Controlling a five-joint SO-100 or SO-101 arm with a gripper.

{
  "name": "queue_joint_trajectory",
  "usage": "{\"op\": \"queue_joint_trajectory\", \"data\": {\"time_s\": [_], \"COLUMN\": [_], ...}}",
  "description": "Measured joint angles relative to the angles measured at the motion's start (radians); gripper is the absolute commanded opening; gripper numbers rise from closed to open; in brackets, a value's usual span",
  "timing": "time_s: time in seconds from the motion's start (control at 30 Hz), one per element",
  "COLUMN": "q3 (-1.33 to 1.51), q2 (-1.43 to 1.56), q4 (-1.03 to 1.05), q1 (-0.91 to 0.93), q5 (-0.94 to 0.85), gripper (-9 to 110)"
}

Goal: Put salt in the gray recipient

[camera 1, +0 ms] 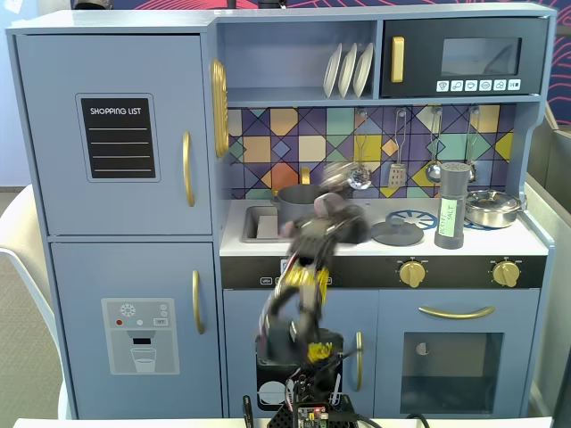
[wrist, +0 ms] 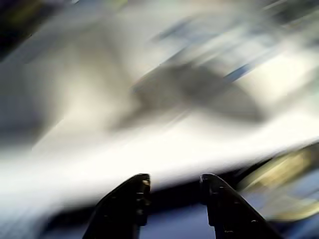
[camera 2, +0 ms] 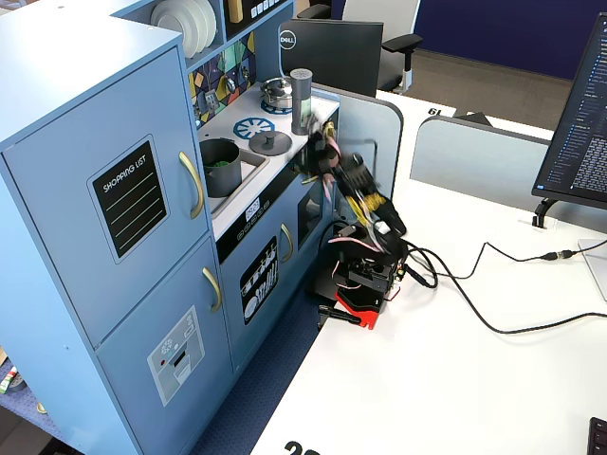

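Observation:
The salt (camera 1: 453,207), a tall dark-gray shaker with a pale green label, stands upright on the right of the white counter; it also shows in the other fixed view (camera 2: 302,100). The gray recipient (camera 1: 294,203) sits in the sink, partly hidden by my blurred arm, and shows something green inside (camera 2: 220,165). My gripper (wrist: 174,181) is open, with its dark fingers apart and nothing between them. It is smeared by motion above the counter's front edge (camera 1: 335,218), between pot and salt and apart from both. The wrist view is too blurred to name anything else.
A flat gray lid with a knob (camera 1: 397,234) lies on the counter near a blue burner ring (camera 1: 412,218). A shiny steel pan (camera 1: 492,208) sits right of the salt. Ladles hang on the tiled back wall (camera 1: 433,169). The arm's base (camera 2: 365,280) stands on the white desk.

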Motion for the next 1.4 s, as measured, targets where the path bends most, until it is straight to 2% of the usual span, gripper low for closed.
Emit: {"op": "queue_joint_trajectory", "data": {"time_s": [0.07,0.17,0.33,0.47,0.8,1.4], "q3": [0.101,0.295,0.646,0.841,0.885,0.885], "q2": [0.084,0.172,0.282,0.29,0.314,0.314], "q4": [0.091,0.12,0.064,0.043,0.199,0.21], "q1": [-0.133,-0.25,-0.301,-0.333,-0.37,-0.403], "q5": [0.048,0.064,0.061,-0.008,0.006,0.006], "gripper": [0,0,0,1,4,6]}}
